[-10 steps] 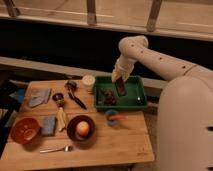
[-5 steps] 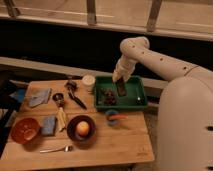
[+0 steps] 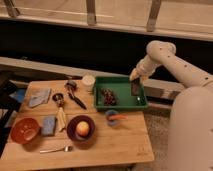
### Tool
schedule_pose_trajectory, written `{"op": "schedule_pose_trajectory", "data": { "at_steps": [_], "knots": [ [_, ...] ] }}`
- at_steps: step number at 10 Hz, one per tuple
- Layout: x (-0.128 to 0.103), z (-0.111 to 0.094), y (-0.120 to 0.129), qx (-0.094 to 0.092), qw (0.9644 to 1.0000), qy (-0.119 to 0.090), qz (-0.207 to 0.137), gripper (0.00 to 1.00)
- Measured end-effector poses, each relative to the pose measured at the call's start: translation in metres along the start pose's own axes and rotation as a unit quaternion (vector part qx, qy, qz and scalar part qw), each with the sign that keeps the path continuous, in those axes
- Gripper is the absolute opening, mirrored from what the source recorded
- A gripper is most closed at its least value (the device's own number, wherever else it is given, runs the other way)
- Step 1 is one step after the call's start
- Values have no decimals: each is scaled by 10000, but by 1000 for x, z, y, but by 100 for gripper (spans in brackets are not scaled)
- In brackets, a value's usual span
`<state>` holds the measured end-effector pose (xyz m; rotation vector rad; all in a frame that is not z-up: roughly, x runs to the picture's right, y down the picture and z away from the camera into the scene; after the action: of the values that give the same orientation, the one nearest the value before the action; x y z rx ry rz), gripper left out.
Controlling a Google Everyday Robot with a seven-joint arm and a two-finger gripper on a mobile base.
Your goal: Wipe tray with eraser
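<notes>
The gripper [image 3: 135, 80] hangs over the right end of the green tray [image 3: 121, 104], its fingers closed, and the dark eraser [image 3: 135, 89] sits directly under them, standing on the tray floor near the right wall; it looks as though the fingers are clamped on the top of that block, though the join is hard to make out. To my eye the wiping is just under way. To do it well, I'd keep the block pressed flat against the floor and draw it leftward in even strokes, stopping short of the small dark clump [image 3: 108, 96] lying in the tray's left half or sweeping it along on purpose, and staying off the raised sides so the tray doesn't skid. The tray rests at the back right of a pale wooden table [image 3: 125, 145], which also carries an orange bowl [image 3: 25, 130], a blue pad [image 3: 48, 125], a grey-blue cloth [image 3: 39, 97], a white cup [image 3: 88, 82] and a dark bowl [image 3: 81, 128] with something round and yellow inside. Behind runs a dark wall under a railing.
</notes>
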<state>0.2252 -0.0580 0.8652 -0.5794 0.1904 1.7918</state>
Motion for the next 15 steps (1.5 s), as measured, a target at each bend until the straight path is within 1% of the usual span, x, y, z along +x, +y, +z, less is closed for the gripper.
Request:
{"op": "schedule_pose_trajectory", "data": {
  "at_steps": [2, 3, 4, 5, 7, 9, 11, 12, 13, 14, 15],
  "knots": [
    [0, 15, -11, -183, 9997, 4, 187, 0],
    [1, 19, -10, -247, 9995, -7, 216, 0],
    [1, 23, -5, -304, 9993, -7, 207, 0],
    [0, 29, 7, -375, 9992, -2, 166, 0],
    [1, 49, 34, -438, 9990, 71, 50, 0],
    [6, 71, 33, -388, 9991, 145, 61, 0],
    [14, 94, 29, -302, 9990, 305, 80, 0],
    [17, 99, 33, -263, 9990, 364, 67, 0],
    [20, 101, 31, -193, 9989, 408, 95, 0],
    [20, 98, 27, -121, 9991, 390, 128, 0],
    [16, 93, 24, -15, 9994, 329, 127, 0]
  ]
}}
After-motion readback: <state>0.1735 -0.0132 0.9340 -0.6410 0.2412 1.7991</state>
